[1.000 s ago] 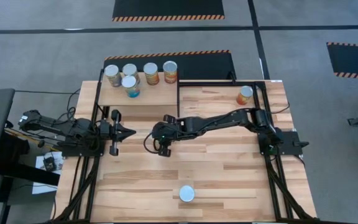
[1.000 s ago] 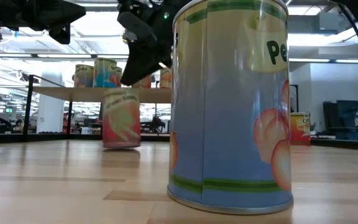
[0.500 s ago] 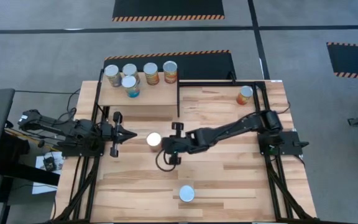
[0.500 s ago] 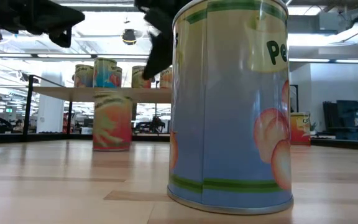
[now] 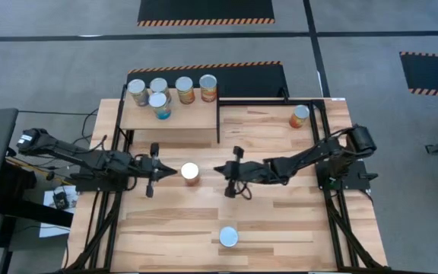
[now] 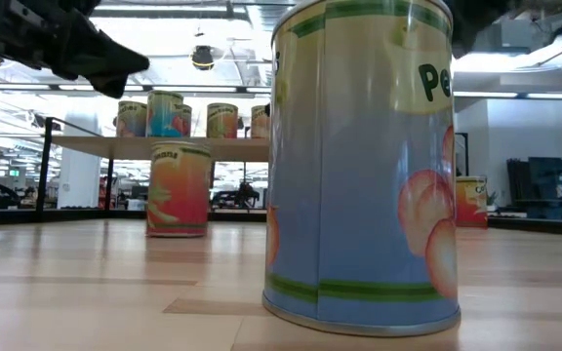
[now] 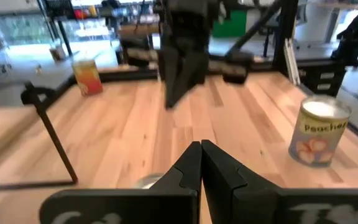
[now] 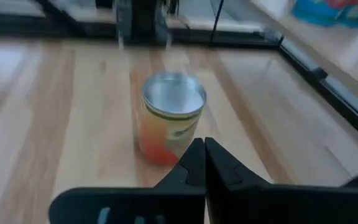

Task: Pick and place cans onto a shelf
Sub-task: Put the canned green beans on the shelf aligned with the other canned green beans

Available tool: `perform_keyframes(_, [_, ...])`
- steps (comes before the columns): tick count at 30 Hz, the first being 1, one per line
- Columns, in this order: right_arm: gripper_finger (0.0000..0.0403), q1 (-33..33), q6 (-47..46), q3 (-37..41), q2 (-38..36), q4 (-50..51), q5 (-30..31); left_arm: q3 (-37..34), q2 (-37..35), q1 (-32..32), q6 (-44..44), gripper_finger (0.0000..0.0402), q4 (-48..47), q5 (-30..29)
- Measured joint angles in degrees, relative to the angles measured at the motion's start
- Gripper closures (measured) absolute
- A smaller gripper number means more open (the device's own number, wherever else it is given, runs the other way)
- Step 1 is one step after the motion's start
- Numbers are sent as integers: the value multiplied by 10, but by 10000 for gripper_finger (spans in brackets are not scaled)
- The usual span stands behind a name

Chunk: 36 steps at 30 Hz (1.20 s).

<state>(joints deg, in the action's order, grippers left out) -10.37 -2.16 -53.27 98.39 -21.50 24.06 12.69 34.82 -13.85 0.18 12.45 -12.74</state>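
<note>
An orange-labelled can (image 5: 190,172) (image 8: 171,118) stands upright on its base on the plank table, midway between my two grippers. My left gripper (image 5: 172,172) (image 7: 201,163) is shut, its tips just left of the can and higher than its top in the low view (image 6: 105,63). My right gripper (image 5: 219,170) (image 8: 202,157) is shut and a short way right of the can, pointing at it. Several cans (image 5: 159,99) stand on the shelf (image 5: 175,128) at the far left.
A blue-labelled can (image 5: 228,237) (image 6: 364,166) stands near the table's front edge. Another orange can (image 5: 299,116) stands at the far right corner. The shelf's black frame posts (image 5: 218,122) rise beside the middle of the table. Bare planks lie at the front left and right.
My right gripper has let go of the orange can, drawn back toward the table's right edge and shut. The can now stands on the table by itself. My left gripper has reached toward the right, close up to the can.
</note>
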Motion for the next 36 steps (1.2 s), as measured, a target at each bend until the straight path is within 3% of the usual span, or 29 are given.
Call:
perform_keyframes(8, [390, 2, -24, 92, -52, -54, -4, 60, 122, -17, -20, 393, -35, -2])
perform_keyframes(14, [391, -2, -10, 95, -50, -60, -4, 160, 230, -27, -53, 353, -165, -43])
perform_keyframes(24, [389, -10, -7, 95, -46, -60, -18, 269, 385, -28, -65, 307, -198, -47])
perform_keyframes(31, [389, -23, -8, 95, -46, -59, -17, 327, 406, -45, -4, 301, -343, -117])
perform_keyframes(36, [388, -25, -8, 95, -46, -60, -16, 333, 399, -46, 7, 301, -392, -117])
